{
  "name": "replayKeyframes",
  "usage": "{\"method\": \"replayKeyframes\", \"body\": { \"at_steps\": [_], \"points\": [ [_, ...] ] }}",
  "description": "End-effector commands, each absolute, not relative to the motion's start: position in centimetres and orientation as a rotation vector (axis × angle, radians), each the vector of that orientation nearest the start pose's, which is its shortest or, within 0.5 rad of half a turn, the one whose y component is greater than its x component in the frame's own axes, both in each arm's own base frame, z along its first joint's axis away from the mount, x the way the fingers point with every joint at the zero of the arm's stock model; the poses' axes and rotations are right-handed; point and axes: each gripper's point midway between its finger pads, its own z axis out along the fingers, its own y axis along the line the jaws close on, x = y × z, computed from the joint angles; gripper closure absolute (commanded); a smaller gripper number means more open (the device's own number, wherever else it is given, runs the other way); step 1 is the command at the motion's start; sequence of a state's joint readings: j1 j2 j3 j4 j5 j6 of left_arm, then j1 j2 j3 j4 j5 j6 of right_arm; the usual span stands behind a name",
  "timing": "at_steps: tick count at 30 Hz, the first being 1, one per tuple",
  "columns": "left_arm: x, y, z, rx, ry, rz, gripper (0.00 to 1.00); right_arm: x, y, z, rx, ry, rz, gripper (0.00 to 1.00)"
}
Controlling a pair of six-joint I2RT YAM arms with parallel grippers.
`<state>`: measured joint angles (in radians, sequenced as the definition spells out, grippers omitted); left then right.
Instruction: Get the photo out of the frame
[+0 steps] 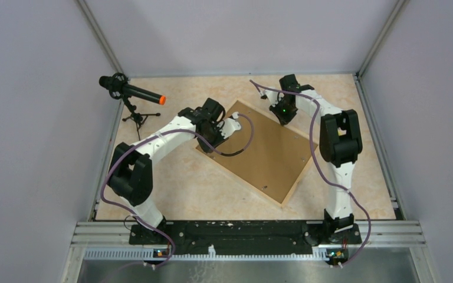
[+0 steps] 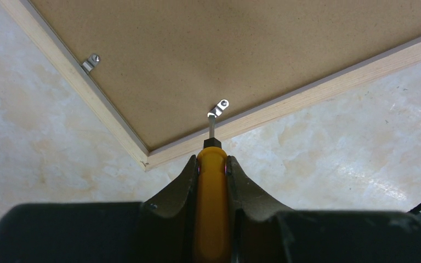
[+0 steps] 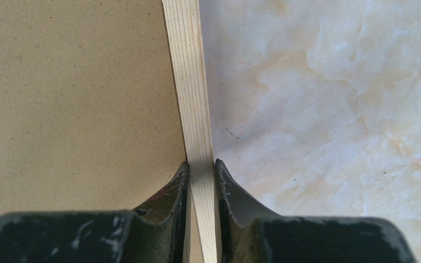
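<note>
The frame [image 1: 265, 156] lies face down on the table, showing its brown backing board and pale wood edges. The photo is hidden under the backing. My left gripper [image 2: 212, 160] is shut on a yellow-handled screwdriver [image 2: 212, 208]; its metal tip touches a small metal clip [image 2: 217, 108] near the frame's corner. A second clip [image 2: 91, 61] sits on the adjoining edge. The left gripper shows in the top view [image 1: 215, 141] at the frame's left corner. My right gripper [image 3: 201, 164] is shut on the frame's pale wood edge [image 3: 189, 82] at the far side [image 1: 284, 112].
A black microphone with an orange tip [image 1: 131, 91] stands on a small tripod at the back left. Grey walls enclose the marbled table [image 1: 189, 188] on three sides. A purple cable of the left arm loops over the backing board [image 1: 248, 132].
</note>
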<state>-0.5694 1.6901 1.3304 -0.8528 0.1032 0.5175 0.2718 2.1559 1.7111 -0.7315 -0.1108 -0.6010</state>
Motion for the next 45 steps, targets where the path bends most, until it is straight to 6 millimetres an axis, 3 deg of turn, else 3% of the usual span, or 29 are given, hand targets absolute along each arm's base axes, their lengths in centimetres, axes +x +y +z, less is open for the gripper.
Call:
{"method": "replayKeyframes", "body": {
  "at_steps": [1, 12, 23, 39, 45],
  "points": [
    [30.9, -20.1, 9.9, 1.423, 2.336, -0.194, 1.00, 43.5, 10.8, 2.2, -1.156, 2.590, 0.067, 0.93],
    [31.2, -20.3, 9.8, 1.410, 2.331, -0.197, 1.00, 43.2, 10.7, 2.1, -1.156, 2.590, 0.064, 0.93],
    [29.9, -19.8, 11.9, 1.429, 2.318, -0.222, 1.00, 43.0, 10.6, 1.9, -1.153, 2.597, 0.063, 0.93],
    [29.3, -19.4, 9.6, 1.455, 2.378, -0.219, 1.00, 43.1, 10.6, 2.1, -1.156, 2.598, 0.058, 0.93],
    [29.0, -19.4, 10.4, 1.457, 2.357, -0.233, 1.00, 43.1, 10.5, 2.1, -1.160, 2.596, 0.050, 0.93]
  ]
}}
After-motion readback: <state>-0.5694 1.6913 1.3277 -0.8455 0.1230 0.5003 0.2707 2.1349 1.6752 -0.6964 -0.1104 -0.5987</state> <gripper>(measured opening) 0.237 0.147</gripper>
